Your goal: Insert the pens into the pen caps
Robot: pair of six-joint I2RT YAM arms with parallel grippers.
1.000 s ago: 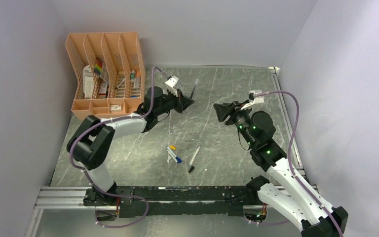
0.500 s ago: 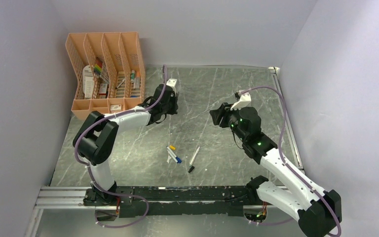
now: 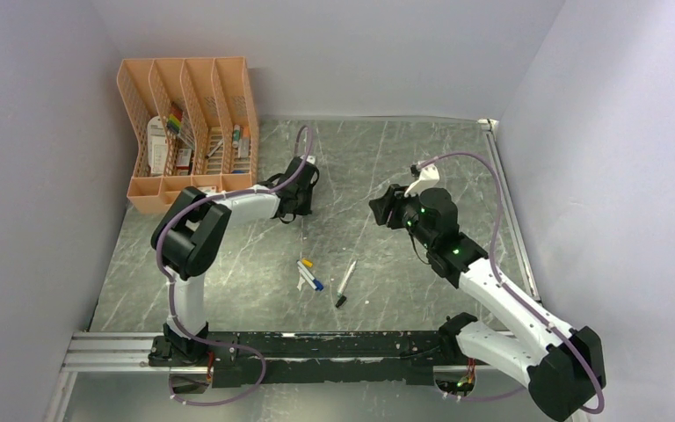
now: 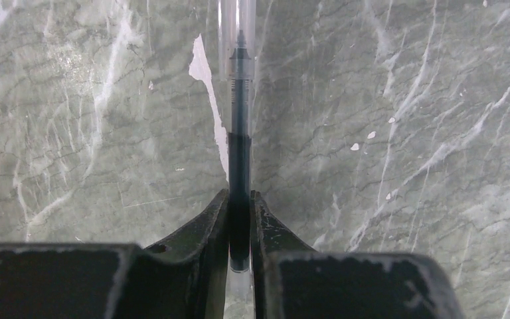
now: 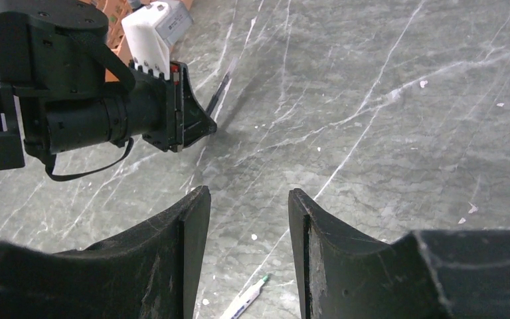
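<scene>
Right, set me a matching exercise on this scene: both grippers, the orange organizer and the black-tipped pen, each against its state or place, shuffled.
Things
1. left gripper
2. right gripper
3. orange organizer
4. black-tipped pen

States or places
a. open, holding nothing
b. standing at the far left corner of the table
c. lying loose on the table, toward the arm bases
d. shut on a clear pen with a dark refill

Pairs: 1-d, 2-a, 3-b, 4-c
</scene>
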